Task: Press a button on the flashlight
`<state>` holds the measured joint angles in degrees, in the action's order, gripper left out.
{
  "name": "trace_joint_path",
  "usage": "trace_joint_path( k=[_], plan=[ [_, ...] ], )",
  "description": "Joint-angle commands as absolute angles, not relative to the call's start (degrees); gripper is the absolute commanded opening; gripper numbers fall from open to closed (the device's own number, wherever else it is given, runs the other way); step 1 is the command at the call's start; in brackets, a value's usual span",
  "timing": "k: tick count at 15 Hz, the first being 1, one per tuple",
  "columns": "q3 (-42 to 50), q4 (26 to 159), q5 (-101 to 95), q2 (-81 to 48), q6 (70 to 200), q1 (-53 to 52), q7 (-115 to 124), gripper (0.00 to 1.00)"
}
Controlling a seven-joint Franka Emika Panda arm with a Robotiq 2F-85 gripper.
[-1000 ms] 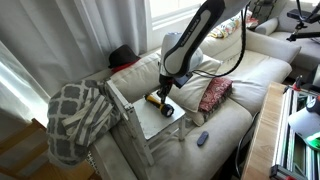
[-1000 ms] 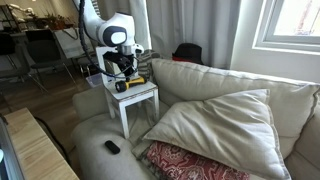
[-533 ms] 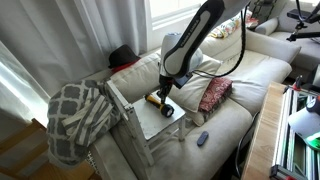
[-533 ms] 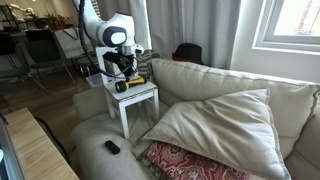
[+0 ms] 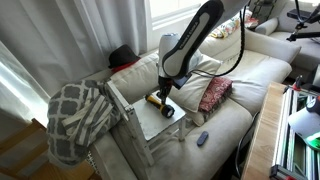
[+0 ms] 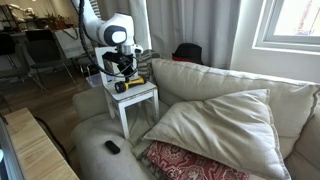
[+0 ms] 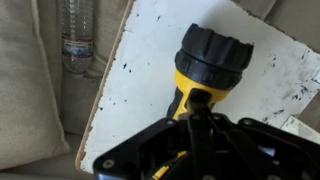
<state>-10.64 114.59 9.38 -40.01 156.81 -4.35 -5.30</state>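
Panda arm over the small white chair, which appears to stand on the couch seat. The flashlight lies on its side near the middle of the chair's seat. Its black head points away from the wrist camera and its yellow body runs back under the gripper. In the wrist view the jaws read as drawn together with nothing between them, forming one narrow black tip. The tip sits over, and seems to touch, the yellow body just behind the head; the button itself is hidden beneath it. In both exterior views the gripper hangs directly above the flashlight on the chair. A clear water bottle lies on the couch just off one chair edge, and a small dark remote lies on the couch seat well apart from the chair. Likely risks: the flashlight is an unclamped cylinder, so an off-centre push could roll it toward a chair edge. A tip landing beside the button would press only casing. Excess downward force could rock the light chair on the soft cushions.
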Motion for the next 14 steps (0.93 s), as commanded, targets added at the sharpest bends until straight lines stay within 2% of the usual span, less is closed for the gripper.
trace_joint_path(
  k=[1,5,14],
  plan=[
    [-7.6,111.8,5.9,-43.8,152.8,-7.5,-1.9,0.00],
    [-6.9,109.4,5.0,-45.0,150.0,-8.5,-0.7,0.00],
    [-3.5,109.2,5.4,-46.8,159.3,-11.4,8.0,0.00]
  ],
)
